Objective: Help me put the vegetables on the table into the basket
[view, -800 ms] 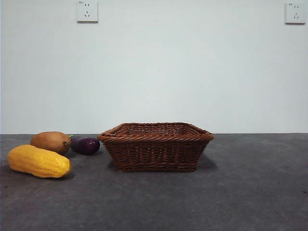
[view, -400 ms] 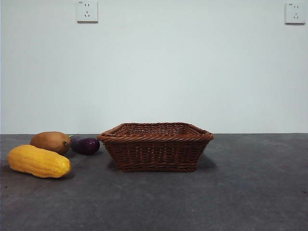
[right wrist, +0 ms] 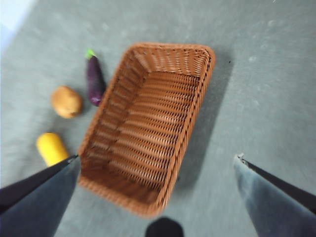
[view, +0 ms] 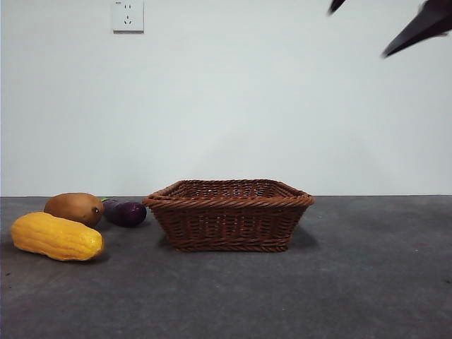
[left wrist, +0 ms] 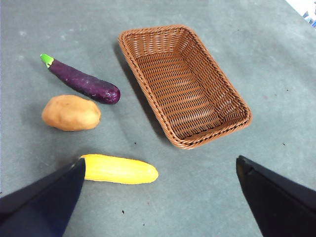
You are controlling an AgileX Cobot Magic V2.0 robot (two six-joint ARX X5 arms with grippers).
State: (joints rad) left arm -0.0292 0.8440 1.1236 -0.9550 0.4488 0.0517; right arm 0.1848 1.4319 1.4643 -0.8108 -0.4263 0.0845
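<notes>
On the dark grey table (view: 367,282), nothing is yet sitting inside the wicker basket (view: 229,215): all three vegetables are lying on the bare surface to its left, so the whole job appears to be waiting to be done. The corn cob (view: 56,236) is resting nearest the camera and farthest left, a bumpy yellow oblong with rounded ends; behind it the potato (view: 74,207) is showing a smooth brown-orange oval skin, and just beside that, closest to the basket, the eggplant (view: 126,213) is gleaming glossy dark purple, its green stem pointing away from the basket in the left wrist view. None of the three is touching the basket. The basket itself is standing at the middle of the table, a shallow rectangle of dark-brown woven cane with flared sides and a braided rim, its open weave visibly bare from above. The left gripper (left wrist: 158,197) is hovering high over the table with its two black jaws spread wide apart and gripping nothing, the corn cob lying near one jaw tip in its own view. The right gripper (right wrist: 155,197) is likewise high up, moving toward the basket from the right with jaws parted and empty, its picture blurred. In the front view only dark jaw tips are showing at the top right corner. The table is looking matte and faintly mottled, stretching far wider than the basket, with a plain pale wall (view: 226,106) and a white socket (view: 128,15) behind.
</notes>
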